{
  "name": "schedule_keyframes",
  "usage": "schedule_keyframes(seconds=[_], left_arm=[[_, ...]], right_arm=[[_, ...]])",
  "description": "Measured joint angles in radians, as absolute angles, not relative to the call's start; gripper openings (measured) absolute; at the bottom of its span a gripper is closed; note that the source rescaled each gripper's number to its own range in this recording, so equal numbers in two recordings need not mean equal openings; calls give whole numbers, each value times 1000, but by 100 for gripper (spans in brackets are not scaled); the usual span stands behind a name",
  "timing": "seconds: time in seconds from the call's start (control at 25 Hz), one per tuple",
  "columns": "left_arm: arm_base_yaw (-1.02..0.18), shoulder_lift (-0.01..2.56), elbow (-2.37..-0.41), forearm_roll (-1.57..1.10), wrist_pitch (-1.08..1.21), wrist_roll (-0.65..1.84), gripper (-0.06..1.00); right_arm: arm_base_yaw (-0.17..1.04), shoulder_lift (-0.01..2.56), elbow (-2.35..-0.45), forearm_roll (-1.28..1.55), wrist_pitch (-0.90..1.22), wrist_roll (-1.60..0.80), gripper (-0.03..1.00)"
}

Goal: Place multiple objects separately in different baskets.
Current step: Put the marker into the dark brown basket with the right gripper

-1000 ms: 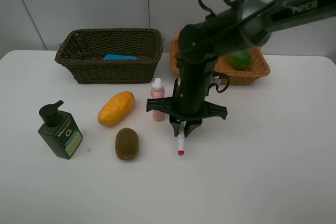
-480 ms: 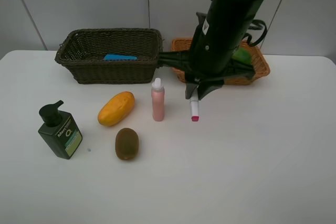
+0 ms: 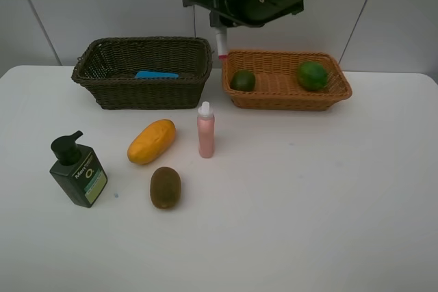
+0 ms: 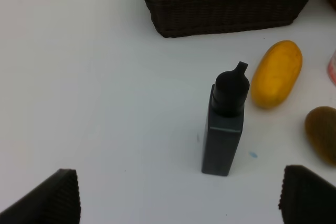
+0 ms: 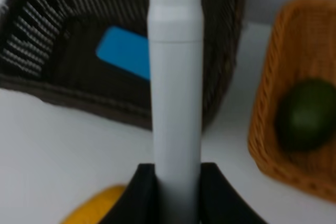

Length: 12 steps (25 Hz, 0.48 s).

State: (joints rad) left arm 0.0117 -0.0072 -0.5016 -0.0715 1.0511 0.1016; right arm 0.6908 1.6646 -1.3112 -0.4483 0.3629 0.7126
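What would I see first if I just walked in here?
The right claw pinches a white marker high in the air, about over the gap between the dark basket and the orange basket. Next, the bright yellow mango lies on the white table, between the green pump bottle and the pink spray bottle.

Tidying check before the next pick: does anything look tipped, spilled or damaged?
Nothing stands out. The pump bottle and spray bottle stand upright, the mango and kiwi lie intact on the table, no spill shows.
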Motion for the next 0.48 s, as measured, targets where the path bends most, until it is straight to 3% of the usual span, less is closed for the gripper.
schedule_keyframes(seconds=[0.48], left_arm=[[12,-7,-502,-72,1051,102,100]], right_arm=[[601,1920,-1318,-524,-360,713,1]])
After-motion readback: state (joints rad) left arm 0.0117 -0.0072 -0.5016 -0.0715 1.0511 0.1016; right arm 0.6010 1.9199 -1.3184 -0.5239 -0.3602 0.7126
